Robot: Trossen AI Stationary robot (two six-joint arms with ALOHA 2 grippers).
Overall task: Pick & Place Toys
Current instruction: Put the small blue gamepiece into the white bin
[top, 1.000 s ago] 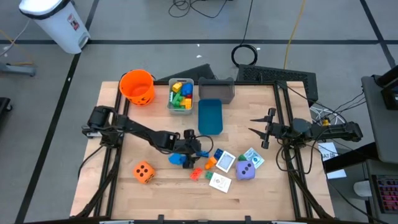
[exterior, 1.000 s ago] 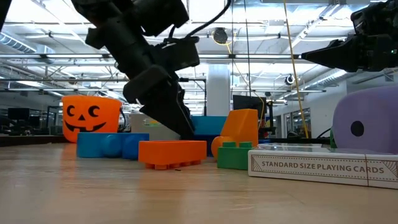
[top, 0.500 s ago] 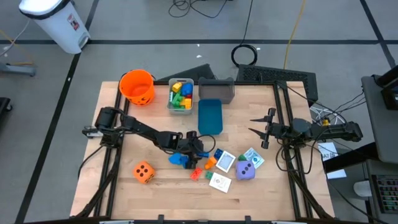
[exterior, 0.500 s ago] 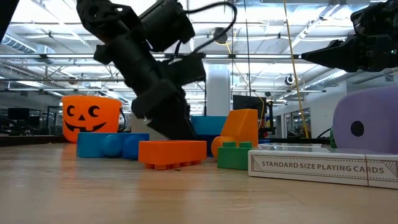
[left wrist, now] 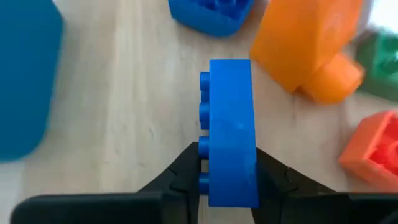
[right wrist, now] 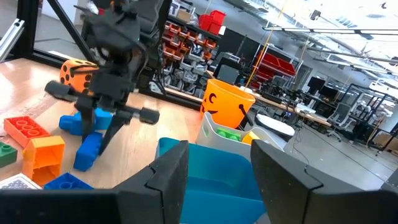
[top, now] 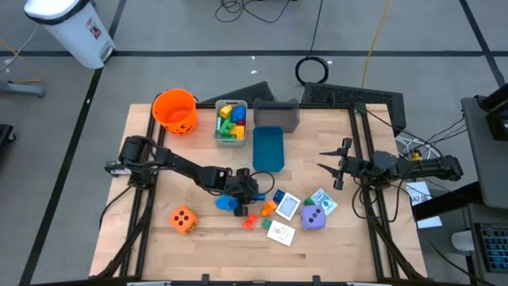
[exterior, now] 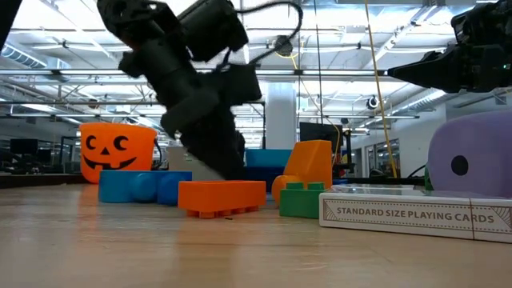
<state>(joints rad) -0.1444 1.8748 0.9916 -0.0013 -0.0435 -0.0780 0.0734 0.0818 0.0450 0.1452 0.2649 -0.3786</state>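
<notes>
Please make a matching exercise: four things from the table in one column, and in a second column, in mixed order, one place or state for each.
Things:
1. blue block
2. orange dotted die
3. purple die
4. right gripper

Places or states:
A. near the table's front left, apart from the pile
B. in the air, holding nothing
C. beside the picture cards
D. clamped between the left gripper's fingers

Pairs: 1-D, 2-A, 3-C, 4-B

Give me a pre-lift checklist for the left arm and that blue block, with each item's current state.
1. Left gripper shut on the blue block: ok.
2. Block centred between the fingers: ok.
3. Orange block apart from the held block: ok.
4. Right gripper away from the toys, over the table's right side: ok.
5. Blue bin has room: ok.
6. Block lifted off the table: cannot tell.
</notes>
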